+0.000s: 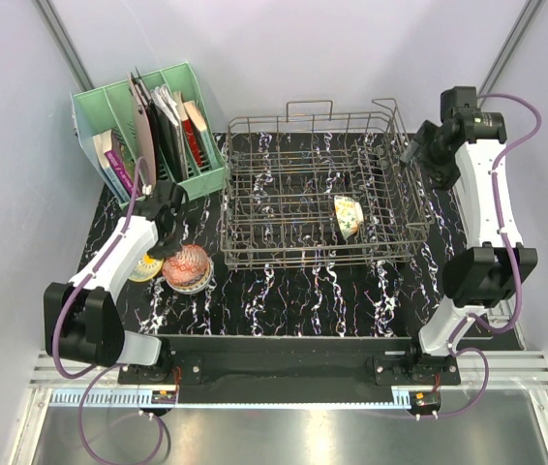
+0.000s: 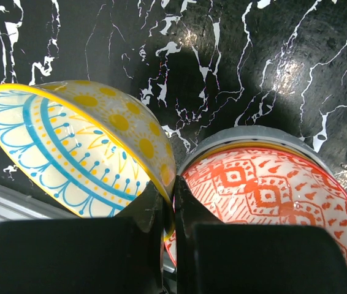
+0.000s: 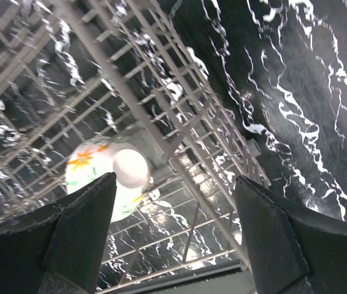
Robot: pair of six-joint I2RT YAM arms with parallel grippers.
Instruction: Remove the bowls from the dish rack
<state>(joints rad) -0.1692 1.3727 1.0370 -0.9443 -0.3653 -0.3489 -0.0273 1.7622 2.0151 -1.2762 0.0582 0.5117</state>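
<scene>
Black marble-look table (image 1: 293,305), white veining, takes up the whole work area. Dish rack (image 1: 284,184), grey wire, sits at the centre-back of it, long side toward the arms, handle loops standing up at the far edge. Green file holder (image 1: 95,107) stands off the rack's left end, packed with books and folders.

Bowls, three spots:
- Floral bowl (image 1: 349,216), cream with orange flowers, is the only one seen in the rack. It stands on edge among the tines in the right half, toward the near side. The right wrist view looks down at it (image 3: 87,165) through the wires.
- Red-patterned bowl (image 1: 189,266) is out on the table, left of the rack's near-left corner, topping a small stack. Grey and yellow rims of others show under it in the left wrist view (image 2: 265,196).
- Yellow bowl (image 1: 143,268), blue line pattern inside, yellow dots outside, is just left of that stack and tilted steeply (image 2: 75,153). Cannot tell if its low edge rests on the table.

Left gripper (image 1: 166,250) is down at the stack, fingers pinched together on the yellow bowl's rim (image 2: 168,199).

Right gripper (image 1: 412,150) is above the middle of the rack's right end, jaws spread wide, gripping nothing (image 3: 173,233)
</scene>
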